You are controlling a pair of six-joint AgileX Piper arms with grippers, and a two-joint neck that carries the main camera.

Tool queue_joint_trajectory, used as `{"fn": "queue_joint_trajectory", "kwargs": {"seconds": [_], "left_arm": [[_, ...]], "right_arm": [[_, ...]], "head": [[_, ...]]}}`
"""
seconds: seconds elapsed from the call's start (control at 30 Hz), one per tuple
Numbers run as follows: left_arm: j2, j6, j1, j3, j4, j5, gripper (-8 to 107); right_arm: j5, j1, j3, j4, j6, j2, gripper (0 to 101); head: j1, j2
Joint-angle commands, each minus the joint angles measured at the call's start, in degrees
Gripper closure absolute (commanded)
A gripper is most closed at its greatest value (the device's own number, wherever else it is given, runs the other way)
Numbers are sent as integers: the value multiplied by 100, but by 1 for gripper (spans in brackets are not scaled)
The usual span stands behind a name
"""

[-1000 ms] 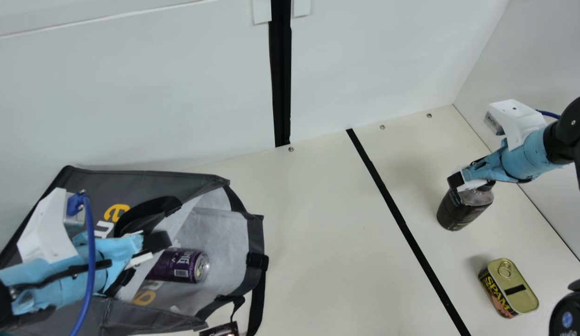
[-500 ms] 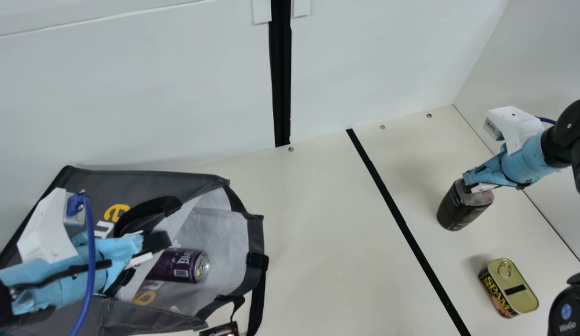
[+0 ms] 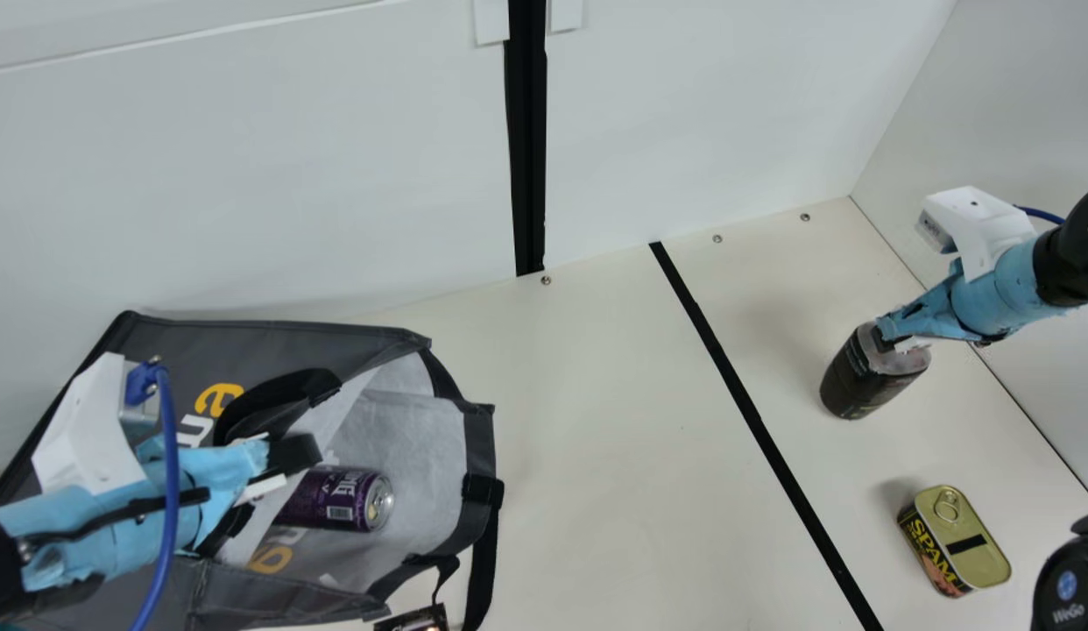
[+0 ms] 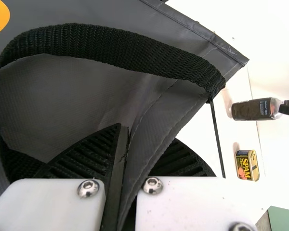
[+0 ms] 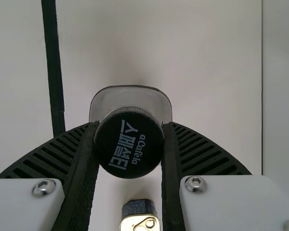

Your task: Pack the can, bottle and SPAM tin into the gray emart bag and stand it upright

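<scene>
with the left gripper (image 3: 265, 487), over at the main view's left, pinches an edge of the gray emart bag (image 3: 272, 343) — closed on the fabric, ribbed fingers (image 4: 89, 156) to either side. near those, in the left wrist view, see a loop of black webbing handle (image 4: 115, 45).

with the right gripper (image 3: 894, 342), holds the bottle (image 3: 864, 379) by its black cap (image 5: 129, 142), opened to the cap's width and touching it on both sides. cannot tell whether touching the cream table (image 3: 596, 438) with its base.

see the bag lying on its side, mouth towards mid-table, and just within, the purple can (image 3: 338, 499), also on its side, pull-tab end outward. find the spam tin (image 3: 963, 542) on the table near the bottle, ring-pull lid up — on the same side of the black strip (image 3: 754, 421) as the bottle.
</scene>
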Motion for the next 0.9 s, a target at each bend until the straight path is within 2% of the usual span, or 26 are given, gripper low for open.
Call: {"fn": "queue_joint_trajectory", "kwargs": {"seconds": [0.0, 0.27, 0.87], "left_arm": [[0, 0, 0, 0, 0, 0, 107], [0, 0, 0, 0, 0, 0, 107], [0, 0, 0, 0, 0, 0, 107]], "right_arm": [[36, -9, -41, 80, -99, -33, 101], [96, 34, 28, 321, -511, -258, 101], [96, 418, 824, 717, -1390, -1173, 101]], "head": [[-130, -5], [-130, -5], [-130, -5]]}}
